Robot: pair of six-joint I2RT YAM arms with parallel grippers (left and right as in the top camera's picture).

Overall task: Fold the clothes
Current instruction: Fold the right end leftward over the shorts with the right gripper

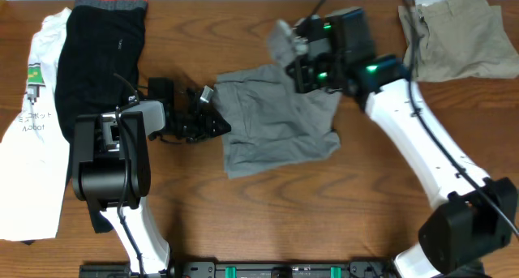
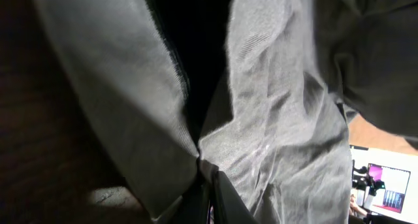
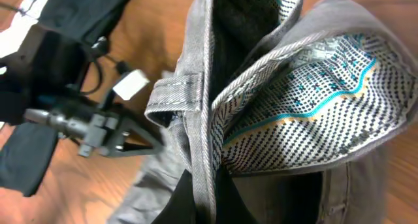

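Note:
The mid-grey shorts [image 1: 276, 124] lie crumpled at the table's middle. My left gripper [image 1: 217, 126] is shut on their left edge; in the left wrist view grey cloth [image 2: 274, 119] fills the frame and the jaws [image 2: 209, 194] pinch a fold. My right gripper [image 1: 294, 51] is shut on the waistband and holds that corner raised at the far side. The right wrist view shows the waistband [image 3: 209, 119] with a belt loop and patterned lining [image 3: 326, 100] between the jaws [image 3: 210, 198]. Black trousers [image 1: 101, 59], a white printed T-shirt [image 1: 32, 148] and khaki shorts [image 1: 458, 35] lie apart.
The black trousers and T-shirt cover the table's left side, under and beside the left arm's base [image 1: 109, 168]. The khaki shorts sit at the far right corner. Bare wooden table [image 1: 284, 213] shows in front of the grey shorts.

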